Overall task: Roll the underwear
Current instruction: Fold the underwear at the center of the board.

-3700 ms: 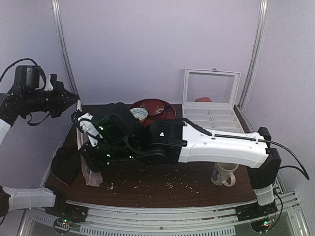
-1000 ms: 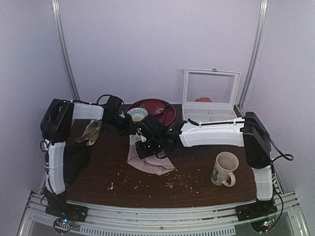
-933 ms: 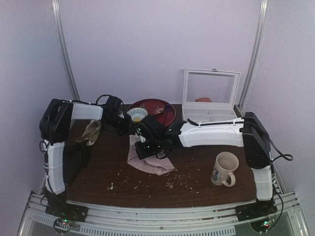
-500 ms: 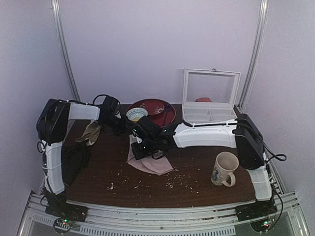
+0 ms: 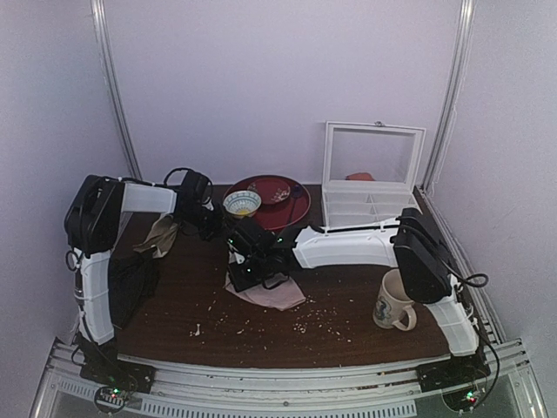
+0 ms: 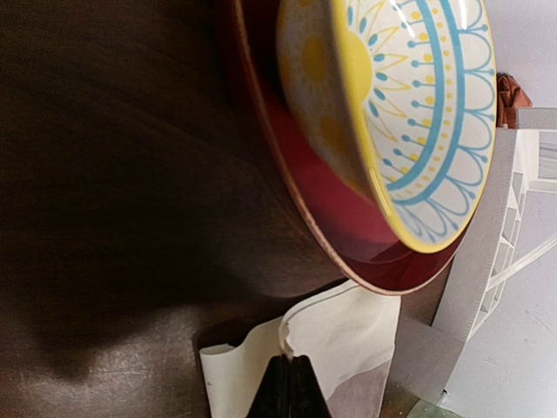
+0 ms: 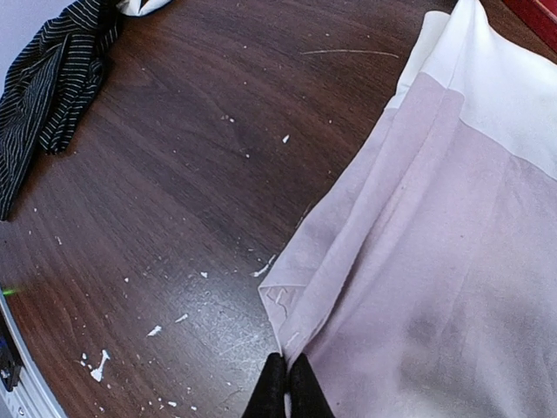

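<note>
Both jaws pinch shut on the underwear [image 7: 452, 261] at mid-frame: the left gripper [image 6: 291, 392] at its waistband, the right gripper [image 7: 283, 385] at a folded edge. Just above, a red plate [image 5: 296, 209] holds a patterned bowl [image 5: 242, 203]. The fabric is pale pink, creased and white-banded.

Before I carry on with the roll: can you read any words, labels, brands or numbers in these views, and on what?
No text can be read in any view.
On the mug: a greenish print, too small and blurred to tell if it holds words.
On the bowl: only a blue and yellow pattern, no words.
On the underwear: no tag or print shows.
</note>
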{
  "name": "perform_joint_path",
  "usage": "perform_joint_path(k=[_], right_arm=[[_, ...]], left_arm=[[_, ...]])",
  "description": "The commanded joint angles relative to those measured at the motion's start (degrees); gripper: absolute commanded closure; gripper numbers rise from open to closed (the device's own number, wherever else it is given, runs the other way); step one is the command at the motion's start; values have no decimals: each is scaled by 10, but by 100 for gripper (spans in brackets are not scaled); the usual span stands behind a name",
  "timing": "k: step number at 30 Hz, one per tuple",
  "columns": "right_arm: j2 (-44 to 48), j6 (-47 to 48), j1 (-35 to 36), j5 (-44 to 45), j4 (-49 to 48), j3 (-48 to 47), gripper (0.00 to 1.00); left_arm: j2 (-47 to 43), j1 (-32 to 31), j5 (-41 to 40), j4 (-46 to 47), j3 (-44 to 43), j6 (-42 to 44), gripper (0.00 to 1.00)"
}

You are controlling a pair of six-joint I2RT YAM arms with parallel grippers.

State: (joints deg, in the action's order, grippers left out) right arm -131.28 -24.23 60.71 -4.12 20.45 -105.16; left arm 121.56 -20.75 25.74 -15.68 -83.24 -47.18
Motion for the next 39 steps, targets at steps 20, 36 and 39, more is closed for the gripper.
perform_joint_path(k=[20,36,39], right_arm=[[-17,3,6,-30,7,-36,72],[203,-16,-40,22,-62,169,67],[210,-13,-47,27,-59,182,68]], left_arm=[[-15,9,-26,-32,-6,32,93],[-63,15,-46,-69,9,31,60],[-47,15,-39,-63,5,26,57]])
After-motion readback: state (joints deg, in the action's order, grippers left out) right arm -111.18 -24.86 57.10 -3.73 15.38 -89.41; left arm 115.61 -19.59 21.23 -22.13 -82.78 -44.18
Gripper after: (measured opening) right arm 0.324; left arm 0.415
